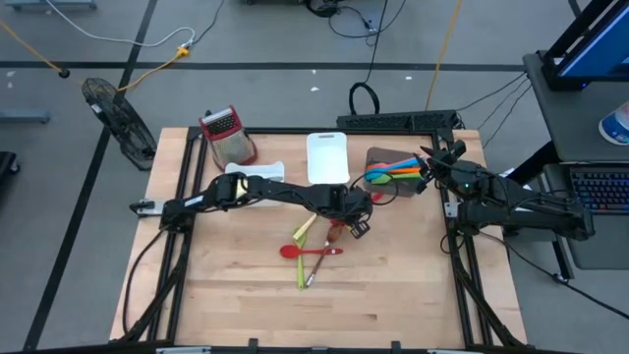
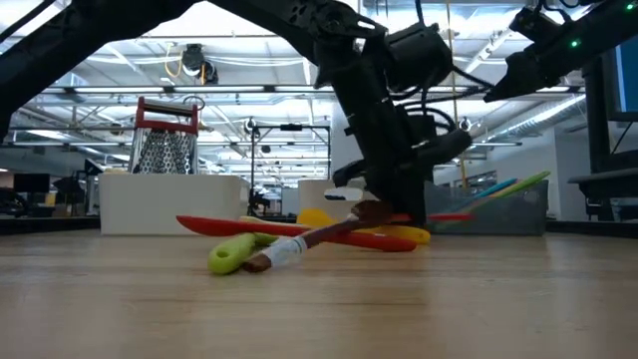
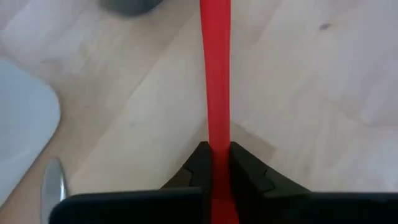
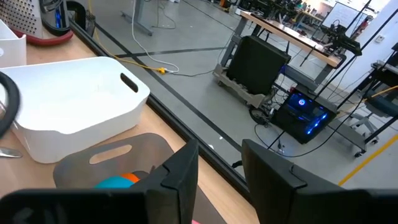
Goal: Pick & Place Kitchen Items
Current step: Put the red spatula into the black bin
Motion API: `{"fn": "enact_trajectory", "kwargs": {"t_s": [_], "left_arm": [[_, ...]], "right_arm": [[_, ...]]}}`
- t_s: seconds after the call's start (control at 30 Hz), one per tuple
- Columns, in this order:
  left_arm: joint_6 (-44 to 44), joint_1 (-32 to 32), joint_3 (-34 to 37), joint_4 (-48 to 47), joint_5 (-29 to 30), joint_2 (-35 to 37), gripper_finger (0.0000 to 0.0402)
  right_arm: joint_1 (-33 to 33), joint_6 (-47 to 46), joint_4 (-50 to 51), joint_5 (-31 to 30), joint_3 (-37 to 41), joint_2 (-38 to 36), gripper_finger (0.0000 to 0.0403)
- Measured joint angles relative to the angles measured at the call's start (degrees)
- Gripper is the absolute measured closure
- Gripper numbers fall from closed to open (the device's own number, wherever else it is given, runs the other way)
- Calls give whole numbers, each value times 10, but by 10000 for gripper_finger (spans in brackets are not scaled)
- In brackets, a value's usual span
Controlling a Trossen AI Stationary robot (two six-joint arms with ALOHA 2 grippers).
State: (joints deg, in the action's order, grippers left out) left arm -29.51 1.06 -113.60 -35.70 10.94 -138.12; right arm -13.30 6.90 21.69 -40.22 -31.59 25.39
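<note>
My left gripper reaches from the table's left to its middle and is shut on a slim red utensil. A short red bit of the utensil shows right of the fingers. Nearer lie a red spoon, a yellow-green spatula and a brush-like stick, loosely crossed on the wood. Blue, orange and green utensils lie in the brown tray. My right gripper hangs open over that tray's right end with nothing between its fingers. My left gripper pinches the red utensil's flat narrow handle between its two fingers. It comes slanting down from the table's left. The handle runs straight on ahead past the fingertips over the wood. Whether it is lifted clear of the table does not show.
A white tray stands at the back middle, and a second white tray is partly under the left arm. The red-topped grater stands at the back left. A metal spoon tip lies beside the left gripper. The near half of the table is bare wood.
</note>
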Motion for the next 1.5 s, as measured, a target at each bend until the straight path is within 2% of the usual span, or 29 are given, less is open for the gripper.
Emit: {"fn": "enact_trajectory", "kwargs": {"t_s": [0.27, 0.6, 0.97, 1.13, 1.2, 1.27, 1.33, 1.4, 1.5], "left_arm": [[27, -1, 0, -5, -35, 27, 384], [55, -1, -1, 7, -29, 61, 385], [70, 1, -1, 11, 7, 72, 385], [72, 1, -1, 14, 0, 90, 385], [71, -1, -1, 16, -9, 101, 385], [67, -1, -1, 15, -28, 113, 385], [53, -1, -1, 18, -50, 126, 385], [26, -1, -1, 12, -64, 139, 385], [-10, 1, -1, 8, -84, 153, 385]], "right_arm": [[0, 0, 0, 0, 0, 0, 287], [0, 0, 0, 0, 0, 0, 287], [0, -1, 0, 0, 0, 0, 287], [0, 0, 0, 7, 0, 0, 287], [0, 6, -3, 72, 0, 0, 287], [0, 25, -13, 199, 0, -2, 287], [1, 37, -31, 295, 0, 1, 287], [1, 48, -52, 325, 0, 8, 287], [0, 88, -73, 311, 0, 8, 287]]}}
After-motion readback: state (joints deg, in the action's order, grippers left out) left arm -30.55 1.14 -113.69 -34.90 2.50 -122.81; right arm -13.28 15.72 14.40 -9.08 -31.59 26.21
